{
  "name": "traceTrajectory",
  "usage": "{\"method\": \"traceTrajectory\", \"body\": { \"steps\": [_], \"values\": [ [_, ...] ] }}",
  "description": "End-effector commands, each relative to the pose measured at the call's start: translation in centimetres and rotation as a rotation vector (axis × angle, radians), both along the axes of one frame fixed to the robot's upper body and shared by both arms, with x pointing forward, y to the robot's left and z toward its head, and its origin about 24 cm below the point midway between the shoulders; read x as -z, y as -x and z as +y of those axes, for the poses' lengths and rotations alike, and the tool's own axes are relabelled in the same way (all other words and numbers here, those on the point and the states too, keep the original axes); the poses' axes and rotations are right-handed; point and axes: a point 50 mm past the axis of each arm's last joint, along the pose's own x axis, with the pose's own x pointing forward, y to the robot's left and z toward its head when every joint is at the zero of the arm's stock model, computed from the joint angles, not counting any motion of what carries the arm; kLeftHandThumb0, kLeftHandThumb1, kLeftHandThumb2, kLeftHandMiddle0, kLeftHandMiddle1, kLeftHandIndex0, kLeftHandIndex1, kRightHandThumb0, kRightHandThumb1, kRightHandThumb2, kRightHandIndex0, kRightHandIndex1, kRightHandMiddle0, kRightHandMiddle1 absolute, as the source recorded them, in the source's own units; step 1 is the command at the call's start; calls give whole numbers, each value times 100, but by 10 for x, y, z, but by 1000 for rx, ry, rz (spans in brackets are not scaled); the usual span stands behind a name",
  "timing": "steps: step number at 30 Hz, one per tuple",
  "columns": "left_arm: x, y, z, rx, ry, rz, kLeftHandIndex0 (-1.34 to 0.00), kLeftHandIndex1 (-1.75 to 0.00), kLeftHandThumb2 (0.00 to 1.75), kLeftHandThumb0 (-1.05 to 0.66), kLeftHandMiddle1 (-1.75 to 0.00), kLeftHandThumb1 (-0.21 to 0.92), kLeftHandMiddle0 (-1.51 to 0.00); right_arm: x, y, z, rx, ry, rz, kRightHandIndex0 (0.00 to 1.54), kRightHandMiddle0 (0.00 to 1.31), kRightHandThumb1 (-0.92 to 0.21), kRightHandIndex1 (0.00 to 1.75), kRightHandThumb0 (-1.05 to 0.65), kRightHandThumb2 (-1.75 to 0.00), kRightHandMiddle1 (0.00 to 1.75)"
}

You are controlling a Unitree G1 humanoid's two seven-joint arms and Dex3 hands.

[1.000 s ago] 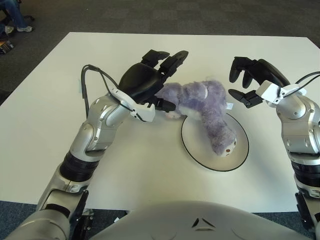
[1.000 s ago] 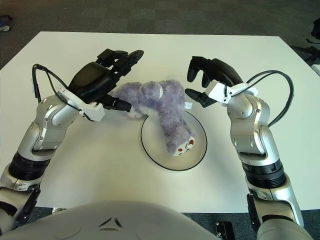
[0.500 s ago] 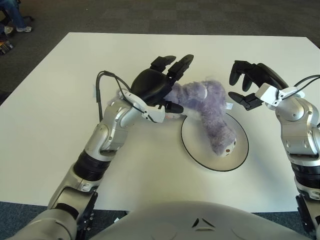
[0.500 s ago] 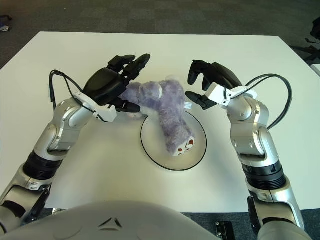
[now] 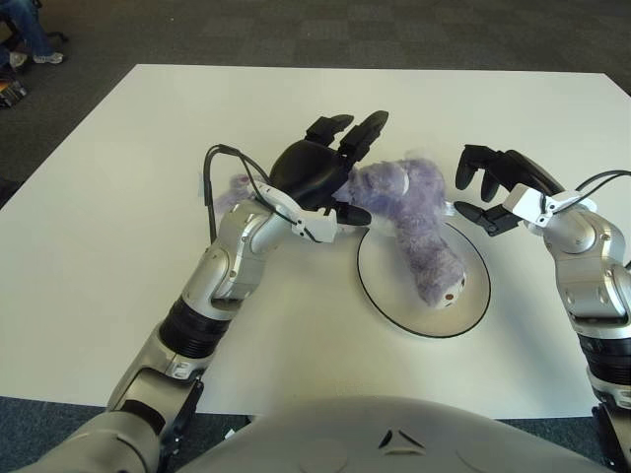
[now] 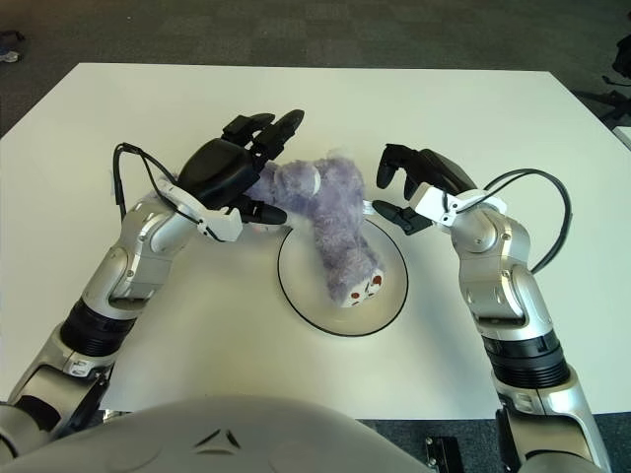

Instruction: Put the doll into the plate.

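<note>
— Where is the doll (image 5: 414, 222)?

— Lying bent across the far-left rim of the plate (image 5: 471, 311) on the white bench (image 5: 99, 227): one end inside the plate, the other hanging over onto the bench.

— And the hands?

— The left hand (image 5: 320, 177) covers the doll's middle, fingers spread over it; that part is hidden, and I can't tell if it grips. The right hand (image 5: 498, 182) shows just right of the doll, fingers loosely curled, holding nothing.

Doll (image 5: 414, 222) partly on plate (image 5: 473, 305), left robot hand (image 5: 325, 177) over its middle, right robot hand (image 5: 493, 182) right of it
</note>
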Motion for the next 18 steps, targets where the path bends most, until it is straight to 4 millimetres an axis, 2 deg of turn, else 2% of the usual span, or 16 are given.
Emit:
{"method": "traceTrajectory", "body": {
  "steps": [1, 6, 7, 8, 10, 12, 16, 18],
  "values": [
    [1, -5, -1, -17, -39, -14, 0, 0, 35, -93, -56, 92, -6, 12, -2, -20, 80, 8, 32, 76, 3, -12, 175, 52, -155, 158],
    [4, -7, 0, -20, -51, -30, 0, 0, 37, -95, -63, 92, -4, 24, -3, -28, 118, -13, 47, 76, 0, -12, 175, 54, -155, 152],
    [5, -7, 0, -19, -55, -35, 0, 0, 38, -95, -63, 92, -3, 29, -2, -30, 131, -23, 56, 73, 0, -16, 174, 53, -150, 151],
    [5, -7, 0, -18, -57, -39, 0, 0, 39, -95, -64, 92, -2, 32, -2, -31, 139, -29, 61, 67, 0, -25, 171, 49, -136, 148],
    [6, -7, 0, -17, -64, -41, 0, 0, 39, -95, -64, 92, -2, 38, -1, -34, 154, -38, 71, 62, 0, -34, 169, 46, -123, 145],
    [6, -8, 0, -16, -74, -40, 0, 0, 41, -96, -68, 92, -2, 47, -1, -37, 168, -45, 84, 55, 0, -49, 162, 42, -100, 142],
    [6, -8, 0, -12, -91, -34, 0, 0, 42, -96, -73, 92, -2, 58, -2, -41, 191, -54, 98, 51, 0, -59, 158, 39, -84, 140],
    [6, -8, 0, -10, -105, -31, 0, 0, 42, -97, -87, 92, -1, 66, -3, -43, 207, -65, 109, 48, 0, -65, 158, 38, -76, 137]
  ]
}}
